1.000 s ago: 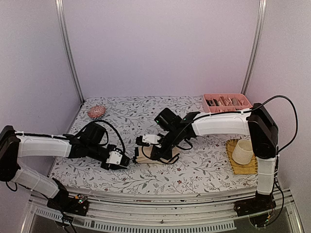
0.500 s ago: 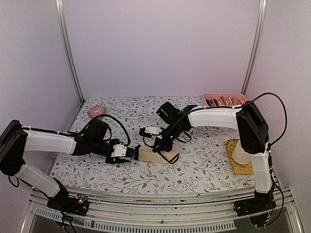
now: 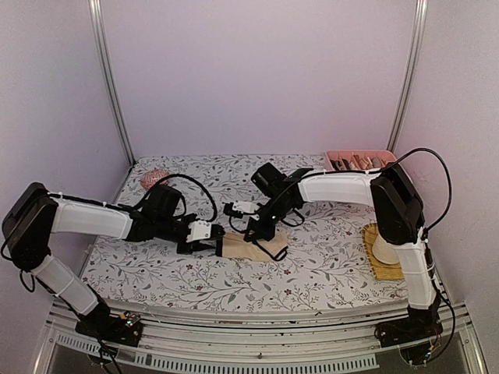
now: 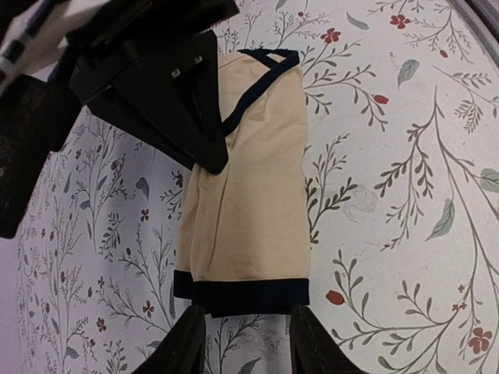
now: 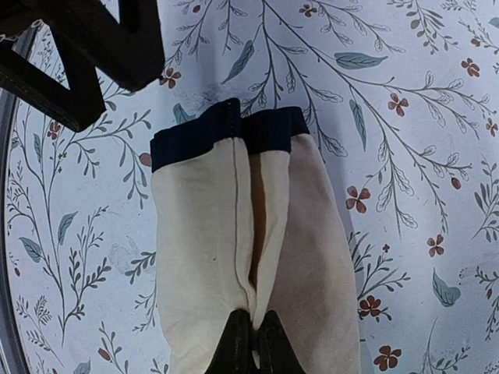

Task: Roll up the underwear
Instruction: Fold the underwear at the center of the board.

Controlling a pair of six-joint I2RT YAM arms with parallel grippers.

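- The beige cloth underwear with black edging (image 4: 245, 195) is laid flat on the white floral-print table (image 3: 327, 265), folded lengthwise into a narrow strip. No turn of cloth is seen, so the rolling itself is judged not yet begun.
- The right end effector (image 5: 251, 343) is closed on a pinch of cloth near the middle of the strip, at its back edge, where the folds are gathered to its tips.
- The left end effector (image 4: 249, 343) is held open at the banded end, a fingertip near each corner of the band, which is just beyond the tips and apparently untouched.
- The step in hand is judged to be the setting-up of the first turn. The banded end is to be caught and turned over onto the strip while the strip is held near its middle.
- Both folded layers should be taken together, or the strip may be opened out.
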